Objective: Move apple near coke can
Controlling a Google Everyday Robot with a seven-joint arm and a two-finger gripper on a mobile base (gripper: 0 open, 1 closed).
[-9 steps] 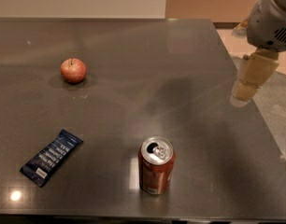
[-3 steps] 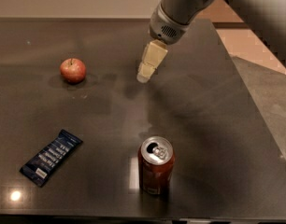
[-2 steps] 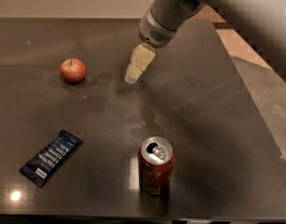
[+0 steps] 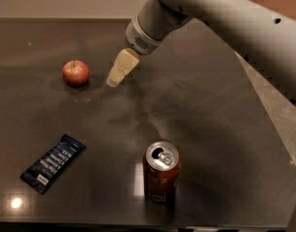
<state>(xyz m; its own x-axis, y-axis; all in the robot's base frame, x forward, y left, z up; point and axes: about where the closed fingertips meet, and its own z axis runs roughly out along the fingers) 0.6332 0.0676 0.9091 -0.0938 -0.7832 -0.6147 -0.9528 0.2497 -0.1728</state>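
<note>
A small red apple with a short stem sits on the dark table at the left. A red-orange coke can with a silver top stands upright near the front edge, well apart from the apple. My gripper hangs from the grey arm just right of the apple, a short gap away, low over the table. It holds nothing that I can see.
A flat dark-blue snack wrapper lies at the front left. The grey arm reaches in from the upper right. The table's right edge runs diagonally, with lighter floor beyond it.
The arm has swung left across the table, bringing the gripper from the right side to just right of the apple. The apple, can and wrapper have not moved.
</note>
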